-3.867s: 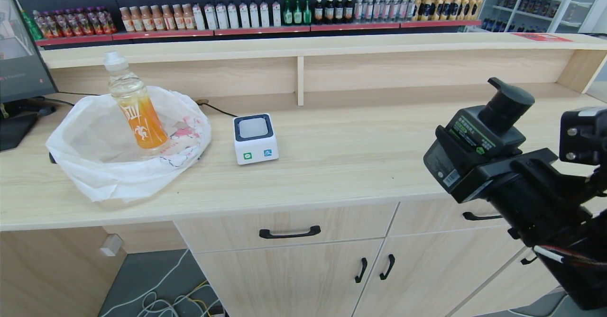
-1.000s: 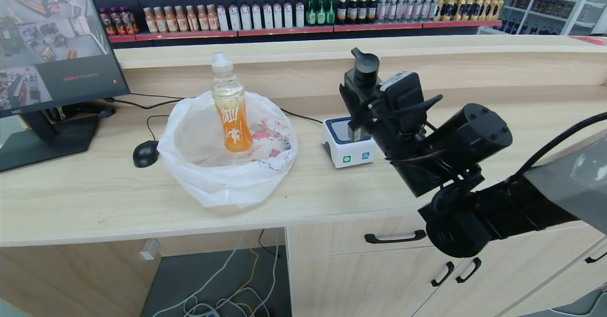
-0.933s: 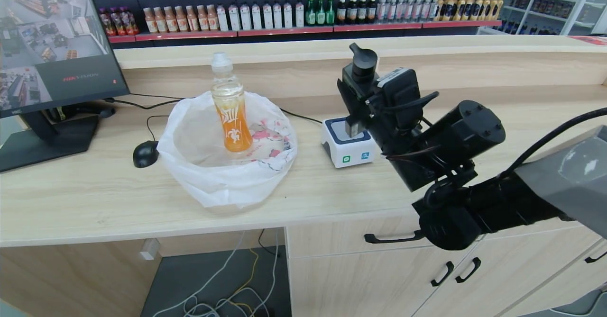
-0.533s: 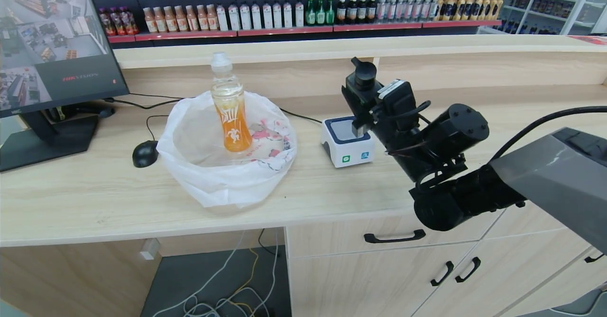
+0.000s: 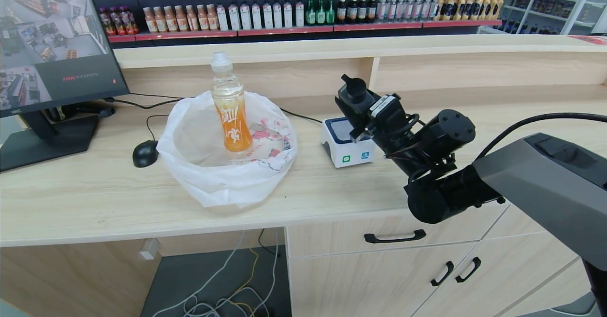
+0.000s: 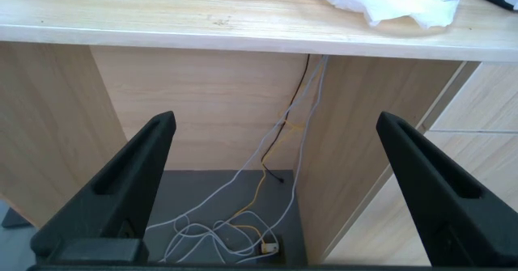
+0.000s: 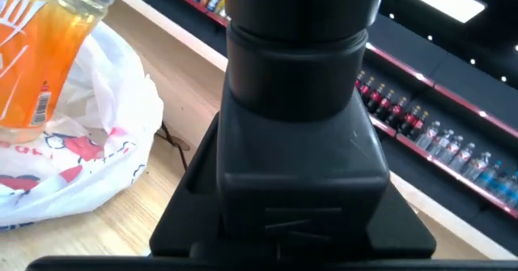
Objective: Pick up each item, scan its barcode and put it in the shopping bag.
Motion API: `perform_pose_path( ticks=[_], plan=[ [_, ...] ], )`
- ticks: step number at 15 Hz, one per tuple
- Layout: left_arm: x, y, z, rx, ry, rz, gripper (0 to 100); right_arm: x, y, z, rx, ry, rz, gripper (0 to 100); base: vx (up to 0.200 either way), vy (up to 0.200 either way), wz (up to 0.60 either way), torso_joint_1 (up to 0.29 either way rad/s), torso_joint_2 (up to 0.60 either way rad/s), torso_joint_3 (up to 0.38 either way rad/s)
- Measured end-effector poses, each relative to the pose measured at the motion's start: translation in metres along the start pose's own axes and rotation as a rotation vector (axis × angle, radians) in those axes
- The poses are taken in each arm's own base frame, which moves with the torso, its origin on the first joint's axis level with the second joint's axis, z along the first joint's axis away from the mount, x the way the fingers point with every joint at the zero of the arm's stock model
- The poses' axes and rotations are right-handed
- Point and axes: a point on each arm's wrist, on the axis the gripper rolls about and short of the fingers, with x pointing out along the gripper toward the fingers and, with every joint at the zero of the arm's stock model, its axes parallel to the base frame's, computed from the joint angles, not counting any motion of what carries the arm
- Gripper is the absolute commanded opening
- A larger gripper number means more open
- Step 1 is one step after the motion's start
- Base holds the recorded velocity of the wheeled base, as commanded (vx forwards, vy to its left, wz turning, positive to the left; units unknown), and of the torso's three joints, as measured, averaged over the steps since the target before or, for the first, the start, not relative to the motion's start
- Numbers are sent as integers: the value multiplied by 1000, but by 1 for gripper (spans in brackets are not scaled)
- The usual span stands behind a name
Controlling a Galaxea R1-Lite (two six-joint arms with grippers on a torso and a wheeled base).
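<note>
step in hand: scanning, as i judge it. the right pincer (image 5: 363,122) holds the black squarish plastic bottle with a round spouted cap (image 5: 353,94) over the small white box scanner with a dark blue top (image 5: 345,155).
right pincer: closed on the black bottle's body, carrying it clear of the pale wooden bench (image 5: 95,203).
left pincer (image 6: 275,182): wide open with nothing in it, held in front of the bench, a little above its top.
where the bottle is: in the air just above the scanner, tilted, cap up and away from the robot, apart from the bag.
how it looks: black all over, with boxy shoulders and a round cap with a small spout tab. it looks rigid. which face carries the barcode i cannot tell.
bag: the crumpled white plastic shopping bag (image 5: 227,184) lies open on the bench to the left of the scanner. a clear bottle of orange drink (image 5: 232,122) stands upright in it.
next move: once the scan registers, carry the black bottle left over the bag's mouth. lower it beside the orange drink without tipping that, then open the pincer.
</note>
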Motion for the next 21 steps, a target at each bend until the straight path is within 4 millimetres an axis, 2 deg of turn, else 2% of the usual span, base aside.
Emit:
perform_pose_path(
  ticks=[3, 7, 9, 21],
  plan=[
    [0, 0, 0, 0, 0, 0, 100, -1, 2, -2, -53, -23, 40, 0, 0, 0, 0, 0, 0, 0],
    [0, 0, 0, 0, 0, 0, 100, -5, 9, -13, -76, -37, 104, 0, 0, 0, 0, 0, 0, 0],
    [0, 0, 0, 0, 0, 0, 100, -7, 7, -18, -80, -24, 104, 0, 0, 0, 0, 0, 0, 0],
    [0, 0, 0, 0, 0, 0, 100, -6, 8, -22, -89, -23, 103, 0, 0, 0, 0, 0, 0, 0]
  ],
)
